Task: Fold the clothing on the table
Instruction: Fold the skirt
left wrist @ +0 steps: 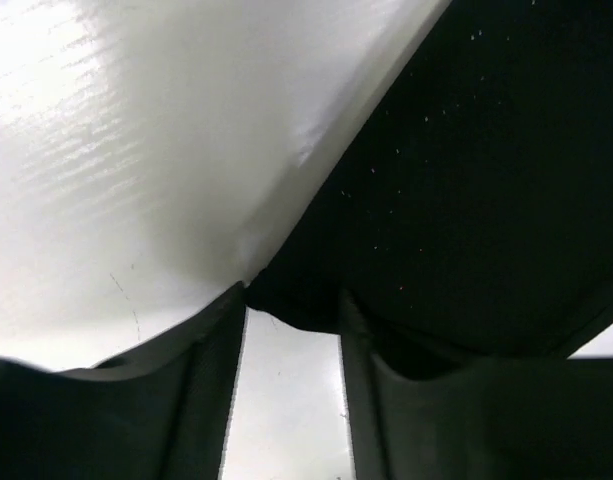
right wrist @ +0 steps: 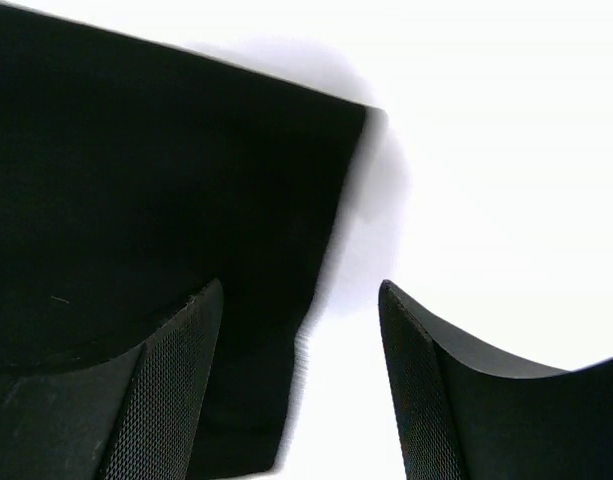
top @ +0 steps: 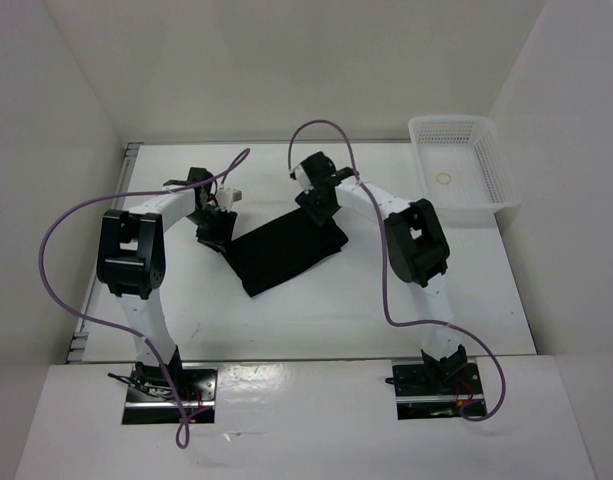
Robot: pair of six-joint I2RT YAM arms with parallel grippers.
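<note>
The black clothing lies flat as a slanted rectangle in the middle of the white table. My left gripper is down at its left corner. In the left wrist view that gripper is partly open, with the clothing corner lying across its fingertips and bare table showing between the fingers. My right gripper is at the garment's far edge. In the right wrist view it stands open astride the clothing edge, one finger over fabric and the other over the table.
A white mesh basket stands at the back right with a small ring inside. White walls close the table in on three sides. Purple cables loop from both arms.
</note>
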